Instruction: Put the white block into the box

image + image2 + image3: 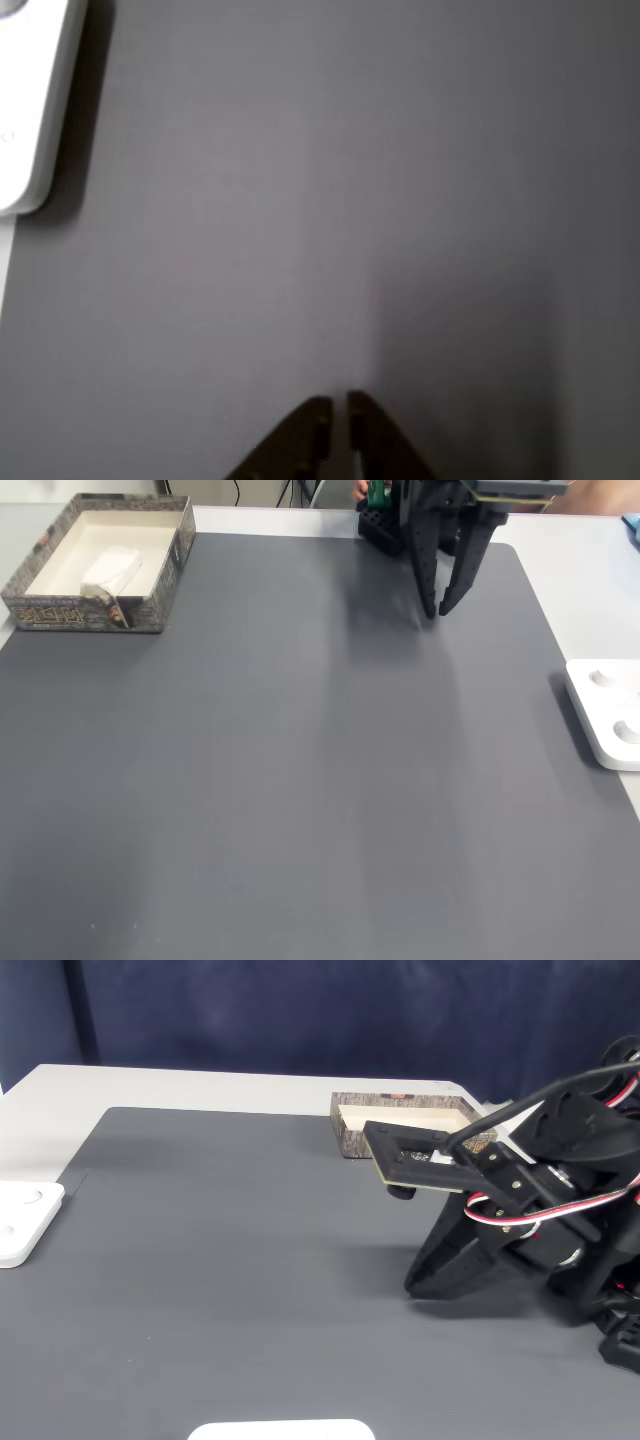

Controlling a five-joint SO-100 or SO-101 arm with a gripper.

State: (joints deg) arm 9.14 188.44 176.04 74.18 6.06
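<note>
The white block [112, 568] lies inside the box [80, 615], at the far left corner of the grey mat in a fixed view. In the other fixed view, the box [350, 1140] stands behind the arm and is partly hidden by it. My gripper [437, 612] hangs over the far right part of the mat, well away from the box. Its dark fingers meet at the tips and hold nothing. The other view shows the gripper [340, 405] low above bare mat, with only a thin slit between the tips. From the side, the gripper [415, 1285] points down at the mat.
A white panel with round knobs [605, 710] lies at the mat's right edge; it is also seen as the white panel [30, 100] and the white panel [20, 1220]. Another flat white object [280, 1430] pokes in at the bottom edge. The arm's base [385, 525] stands at the mat's far edge.
</note>
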